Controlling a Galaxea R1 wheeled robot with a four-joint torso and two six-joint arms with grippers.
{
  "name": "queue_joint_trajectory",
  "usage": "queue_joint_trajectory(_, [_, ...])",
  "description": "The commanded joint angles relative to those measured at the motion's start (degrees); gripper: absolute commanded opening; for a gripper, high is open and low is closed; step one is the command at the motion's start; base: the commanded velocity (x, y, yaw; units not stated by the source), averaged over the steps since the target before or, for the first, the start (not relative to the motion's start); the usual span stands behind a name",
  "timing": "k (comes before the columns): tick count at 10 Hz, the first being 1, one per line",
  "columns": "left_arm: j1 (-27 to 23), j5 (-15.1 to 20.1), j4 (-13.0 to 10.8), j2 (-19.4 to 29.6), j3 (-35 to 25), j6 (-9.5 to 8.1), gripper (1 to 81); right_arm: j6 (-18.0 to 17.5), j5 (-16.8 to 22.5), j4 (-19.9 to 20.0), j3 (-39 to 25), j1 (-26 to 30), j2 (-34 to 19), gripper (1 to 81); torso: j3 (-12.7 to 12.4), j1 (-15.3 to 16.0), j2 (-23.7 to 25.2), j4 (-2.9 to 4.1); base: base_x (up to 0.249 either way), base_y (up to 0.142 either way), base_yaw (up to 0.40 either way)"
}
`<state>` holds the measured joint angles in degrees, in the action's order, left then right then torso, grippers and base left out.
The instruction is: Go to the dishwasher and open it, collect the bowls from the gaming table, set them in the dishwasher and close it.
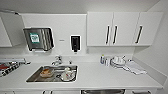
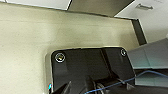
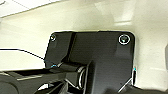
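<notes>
Head view faces a white counter (image 1: 100, 75) w/ a steel sink (image 1: 32, 78) at near left, dirty dishes inside; tap (image 1: 58, 60) behind it; white crockery (image 1: 117, 61) and a cloth (image 1: 135, 67) far right on the counter; wall cabinets (image 1: 125, 28) w/ black handles above, towel dispenser (image 1: 38, 38) at left. Dishwasher (image 1: 103, 91): steel top edge just visible below the counter's near edge, centre-right, looks closed. Both grippers' fingers: can't tell.
</notes>
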<state>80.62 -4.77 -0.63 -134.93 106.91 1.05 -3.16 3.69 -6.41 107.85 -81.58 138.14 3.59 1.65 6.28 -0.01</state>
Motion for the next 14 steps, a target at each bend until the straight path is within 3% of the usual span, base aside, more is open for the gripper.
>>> queue_joint_trajectory(1, [-2.7,-4.8,-0.3,19.2,-19.4,0.09,81.1,-2.8,2.8,1.2,-14.6,6.8,-14.7,81.1,2.3,3.6,5.5,0.00,0.000,0.000,0.000])
queue_joint_trajectory(2, [-2.7,-7.0,-0.4,23.9,-24.6,0.27,81.1,-2.8,2.8,1.2,-16.4,7.5,-16.5,81.1,3.1,4.7,7.4,0.00,0.000,0.000,0.000])
queue_joint_trajectory(3, [-2.6,-8.1,-0.9,28.1,-29.4,0.36,81.1,-2.8,2.8,1.2,-17.9,8.1,-18.1,81.1,5.9,6.1,9.6,0.00,0.000,0.000,0.000])
queue_joint_trajectory(5, [-2.7,-10.2,-2.6,34.0,-35.5,0.36,81.1,-3.0,2.8,1.3,-20.5,9.5,-20.2,81.1,8.9,8.2,13.1,0.00,0.000,0.000,0.000])
queue_joint_trajectory(6, [-2.7,-11.4,-3.5,37.3,-38.3,0.36,81.1,-3.4,2.8,1.2,-21.9,10.2,-21.6,81.1,7.0,9.4,15.0,0.00,0.000,0.000,0.000])
queue_joint_trajectory(9, [-3.0,-18.7,-9.3,43.9,-43.7,0.09,81.1,-3.4,2.9,1.1,-23.4,12.6,-21.8,81.1,8.6,12.5,19.8,0.00,0.000,0.000,0.000])
queue_joint_trajectory(10, [-4.1,-21.8,-10.2,44.8,-44.2,-0.26,81.1,-3.4,2.9,1.0,-23.5,13.1,-21.5,81.1,8.8,13.5,21.5,0.00,0.000,0.000,0.000])
queue_joint_trajectory(12, [-10.4,-19.8,-8.7,44.6,-44.3,-1.57,81.1,-3.3,4.6,0.9,-23.7,14.3,-21.3,81.1,8.9,16.1,25.7,0.00,0.000,0.000,0.000])
queue_joint_trajectory(13, [-14.4,-14.7,-8.0,44.5,-44.8,-2.36,81.1,-3.4,5.7,1.1,-23.8,15.0,-21.3,81.1,8.9,17.5,27.8,0.00,0.000,0.000,0.000])
queue_joint_trajectory(14, [-16.3,-13.3,-8.0,44.6,-45.5,-2.80,81.1,-3.4,5.9,1.1,-24.2,15.5,-21.6,81.1,8.9,18.8,29.9,0.00,0.000,0.000,0.000])
